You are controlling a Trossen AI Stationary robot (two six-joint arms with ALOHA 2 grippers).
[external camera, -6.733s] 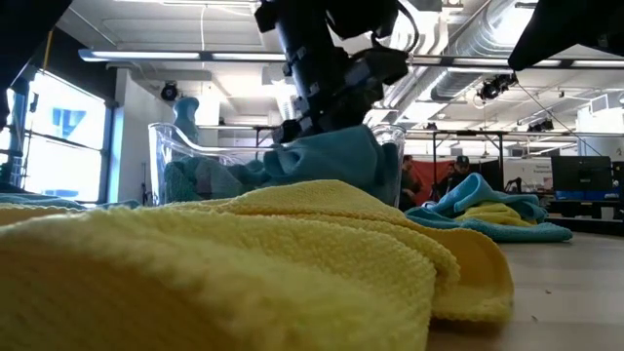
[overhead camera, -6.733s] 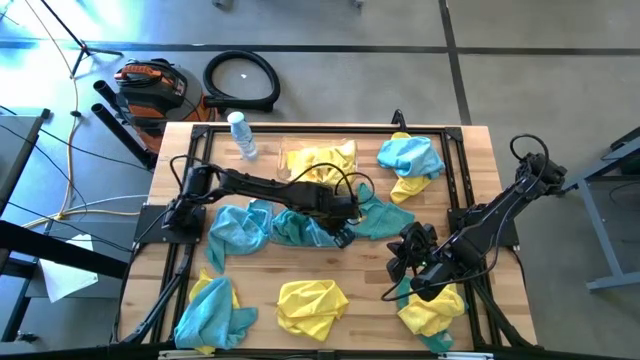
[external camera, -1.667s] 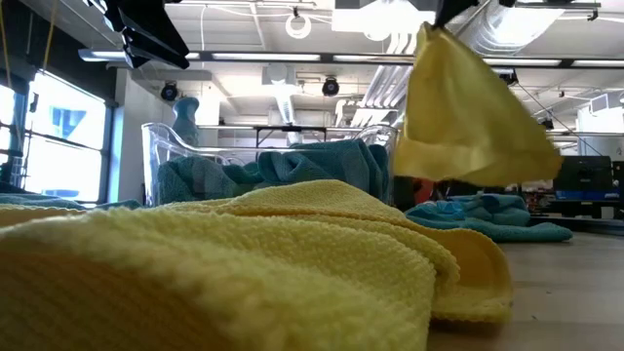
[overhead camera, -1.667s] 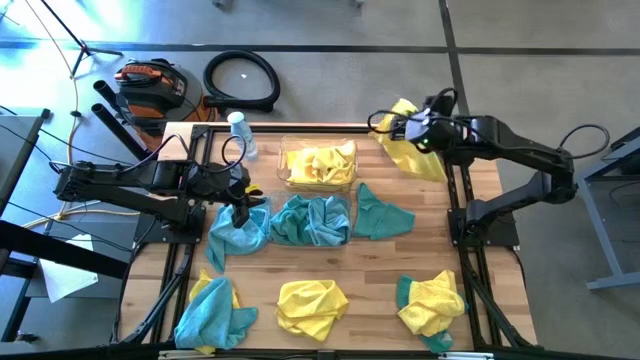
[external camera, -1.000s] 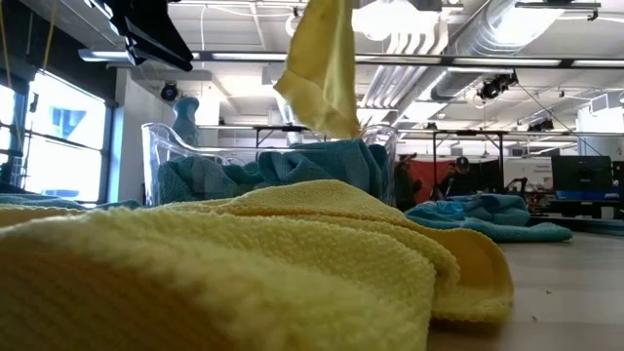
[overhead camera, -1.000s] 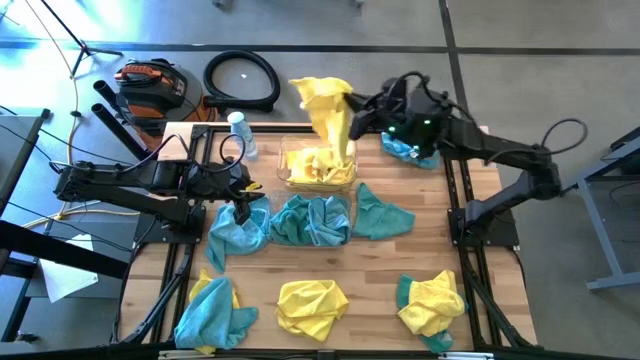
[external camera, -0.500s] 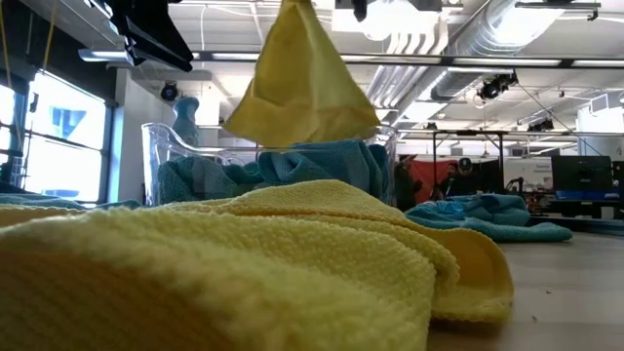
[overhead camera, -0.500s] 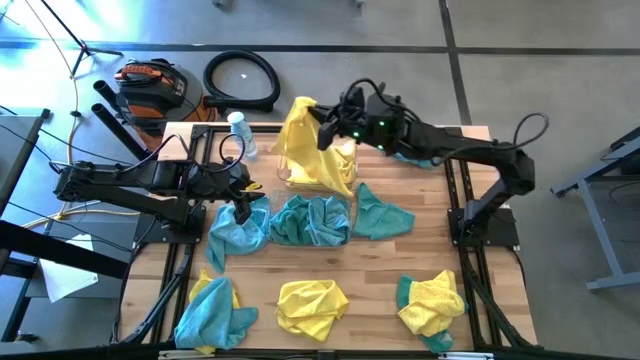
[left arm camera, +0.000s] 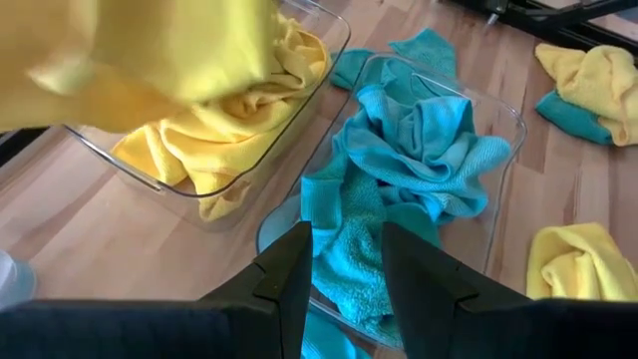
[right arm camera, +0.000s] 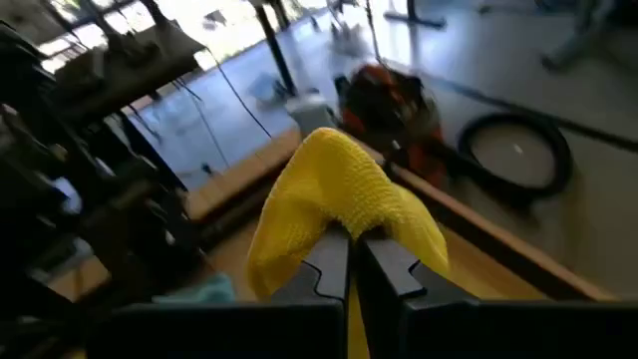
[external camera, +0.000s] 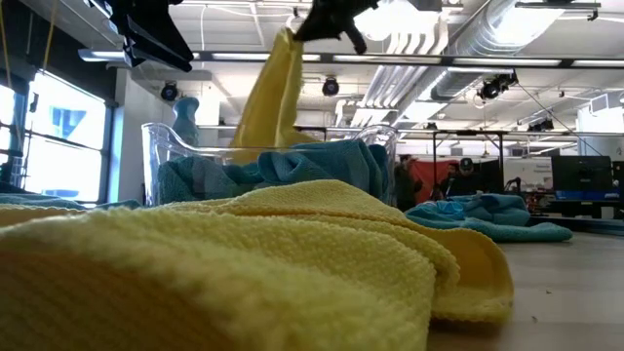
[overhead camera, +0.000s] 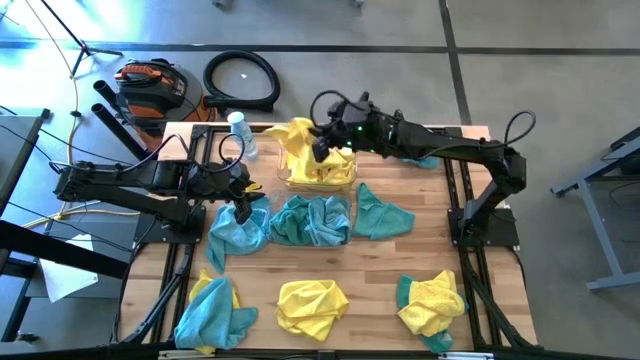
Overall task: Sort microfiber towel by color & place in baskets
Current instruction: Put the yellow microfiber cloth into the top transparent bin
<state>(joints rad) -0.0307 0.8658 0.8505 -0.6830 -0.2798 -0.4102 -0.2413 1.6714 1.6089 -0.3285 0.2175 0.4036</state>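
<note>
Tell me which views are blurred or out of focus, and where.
Left wrist view: the yellow towel near the lens is smeared. Low view: the nearest yellow towel fills the foreground, soft and unfocused. Right wrist view: the room behind the held towel is blurred.

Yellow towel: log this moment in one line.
right gripper: shut on yellow towel | over: yellow basket | left gripper: open, beside teal basket

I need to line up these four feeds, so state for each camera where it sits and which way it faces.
High: overhead, straight down; both arms, right gripper over the yellow-towel basket.
Low: table height, level across; near yellow towel, hanging yellow towel.
Left wrist: left gripper above the teal-towel basket.
Right wrist: fingers pinching the same hanging towel.
Shared: that towel, all views.
</note>
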